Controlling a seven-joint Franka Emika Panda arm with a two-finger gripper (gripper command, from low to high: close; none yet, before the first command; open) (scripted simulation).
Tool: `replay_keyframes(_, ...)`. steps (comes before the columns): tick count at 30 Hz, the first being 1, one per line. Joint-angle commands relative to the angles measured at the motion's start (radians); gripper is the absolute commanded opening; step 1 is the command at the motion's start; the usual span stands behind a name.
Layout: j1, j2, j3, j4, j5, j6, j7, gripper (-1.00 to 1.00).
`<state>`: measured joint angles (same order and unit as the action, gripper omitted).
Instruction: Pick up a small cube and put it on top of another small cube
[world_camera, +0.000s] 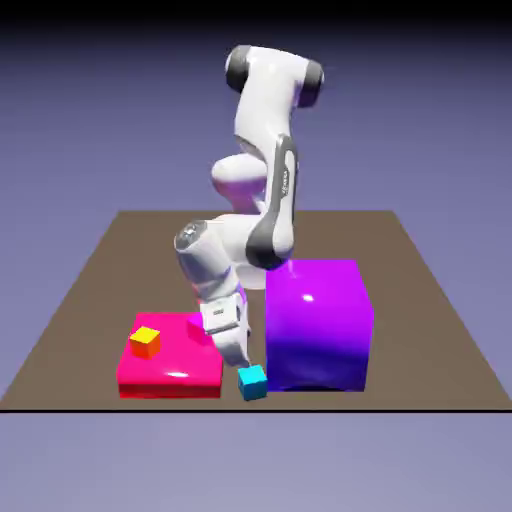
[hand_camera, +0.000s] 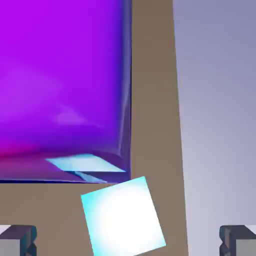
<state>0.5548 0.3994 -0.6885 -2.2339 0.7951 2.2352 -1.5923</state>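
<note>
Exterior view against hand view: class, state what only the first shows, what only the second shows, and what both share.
Only the exterior view shows the white arm, the flat magenta block and the small orange-yellow cube on it. Only the hand view shows the open gripper with its fingertips either side of the cyan cube. Both show that cube, the big purple cube and the table.

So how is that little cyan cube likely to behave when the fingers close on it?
The cyan cube looks rigid with flat faces, so it probably won't roll. Its glossy surface may be slippery. It sits skewed between the open fingers, so it may twist while squaring up.
</note>
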Motion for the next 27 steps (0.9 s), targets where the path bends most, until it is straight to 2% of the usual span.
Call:
replay_keyframes(1,0.01,0.018,-0.013,0.008,0.016,-0.014,-0.044,0.0)
replay_keyframes(8,0.063,0.124,-0.083,0.038,0.118,-0.081,-0.293,0.0)
replay_keyframes(12,0.017,0.263,0.031,0.06,0.273,-0.01,-0.382,0.0)
replay_keyframes(13,0.017,0.263,0.031,0.06,0.273,-0.01,-0.382,-1.0)
replay_keyframes(18,0.06,0.118,-0.083,0.036,0.112,-0.083,-0.293,-1.0)
replay_keyframes(27,-0.082,-0.205,-0.101,-0.063,-0.28,-0.165,-0.262,-1.0)
